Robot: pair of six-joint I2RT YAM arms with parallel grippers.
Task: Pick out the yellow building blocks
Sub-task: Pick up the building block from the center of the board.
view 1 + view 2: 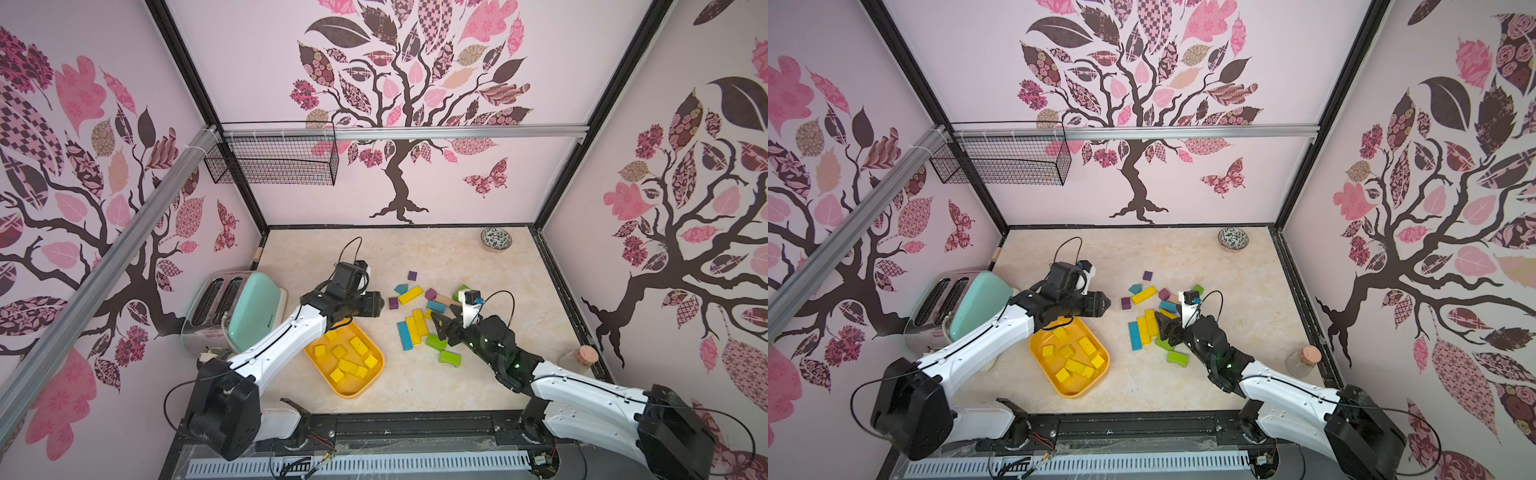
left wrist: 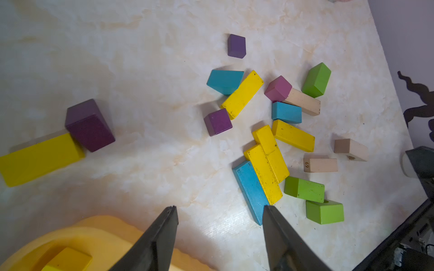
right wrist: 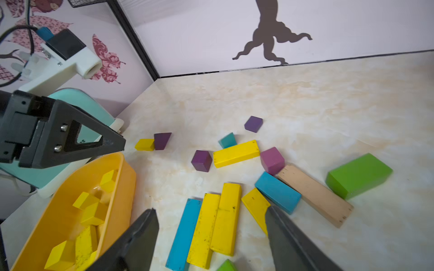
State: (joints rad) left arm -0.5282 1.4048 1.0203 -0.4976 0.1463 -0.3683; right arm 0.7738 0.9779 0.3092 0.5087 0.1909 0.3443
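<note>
**A:** In both top views we see the tray [image 1: 353,387] near the front edge of the surface [image 1: 436,253]. It has several yellow building blocks [image 1: 358,345] lying in it.

**B:** We count more loose ones mid-surface. There is a long yellow bar [image 1: 1144,294], and paired yellow bars [image 1: 1148,323] lie side by side at the right arm's tip. From up here we cannot tell how either arm's jaws stand.

**A:** In the left wrist view, our left jaws stand apart and empty. They hang over bare surface between the tray [image 2: 94,232] and a blue bar [image 2: 251,190].

**B:** There we also spot an outlying yellow bar [image 2: 40,159] touching a dark purple block [image 2: 90,126].

**A:** In the right wrist view, our right jaws gape wide and grip nothing. The paired yellow bars [image 3: 218,223] lie between them, and one tip overlaps a short yellow block [image 3: 254,204].
</note>
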